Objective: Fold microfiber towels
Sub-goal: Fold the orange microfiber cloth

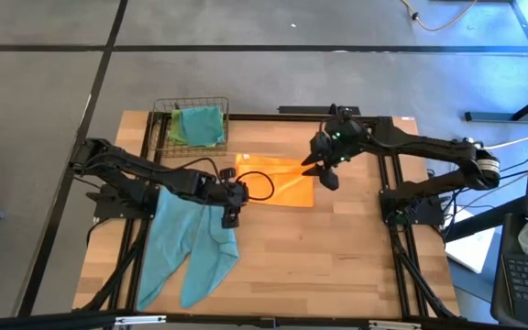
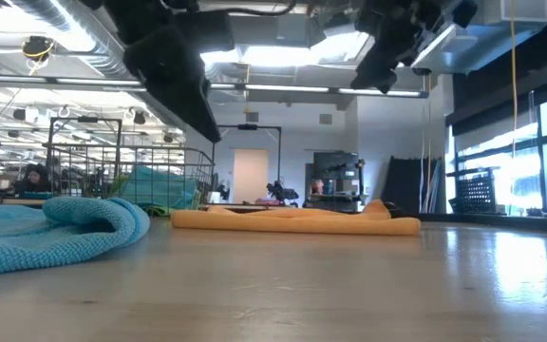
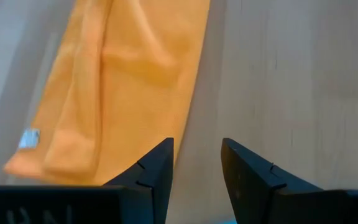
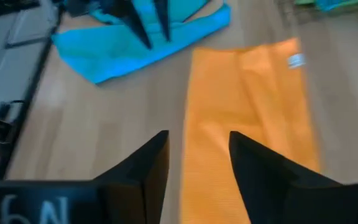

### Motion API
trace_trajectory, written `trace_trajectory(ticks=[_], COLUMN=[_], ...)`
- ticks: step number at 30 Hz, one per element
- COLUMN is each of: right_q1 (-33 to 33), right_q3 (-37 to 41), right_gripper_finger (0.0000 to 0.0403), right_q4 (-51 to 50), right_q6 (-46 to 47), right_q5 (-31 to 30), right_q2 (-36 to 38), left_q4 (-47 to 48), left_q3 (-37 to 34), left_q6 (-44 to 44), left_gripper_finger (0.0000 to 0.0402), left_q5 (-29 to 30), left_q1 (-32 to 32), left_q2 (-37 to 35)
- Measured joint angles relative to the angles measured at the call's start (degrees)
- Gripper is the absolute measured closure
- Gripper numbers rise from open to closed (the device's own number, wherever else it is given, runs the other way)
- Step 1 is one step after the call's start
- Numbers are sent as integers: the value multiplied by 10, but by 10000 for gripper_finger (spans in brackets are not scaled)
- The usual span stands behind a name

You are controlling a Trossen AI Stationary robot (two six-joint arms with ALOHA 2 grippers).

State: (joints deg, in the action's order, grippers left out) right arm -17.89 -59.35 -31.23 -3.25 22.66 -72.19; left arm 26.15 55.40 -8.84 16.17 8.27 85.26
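Orange towel: plain bright orange, unpatterned, with a small white tag near one edge. Teal towel: uniform light blue-teal, matte. In the dark wire basket: a teal cloth over a lime-green one. Table: pale wood grain. My left gripper and right gripper: dark, near black.

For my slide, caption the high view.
Both open tools hover over the folded orange towel; a teal towel lies crumpled nearby.
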Motion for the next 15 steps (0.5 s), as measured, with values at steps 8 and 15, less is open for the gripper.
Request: trace_trajectory(ticks=[8, 15], right_q1=[59, 138], right_q3=[129, 211], right_gripper_finger=[253, 254], right_q4=[102, 170], right_q6=[63, 44], right_q5=[2, -84], right_q2=[-10, -20], left_q4=[-3, 17], left_q3=[-1, -2], left_q6=[95, 111], left_gripper_finger=[275, 276], left_q5=[-50, -42], left_q1=[-10, -23], left_q2=[65, 92])
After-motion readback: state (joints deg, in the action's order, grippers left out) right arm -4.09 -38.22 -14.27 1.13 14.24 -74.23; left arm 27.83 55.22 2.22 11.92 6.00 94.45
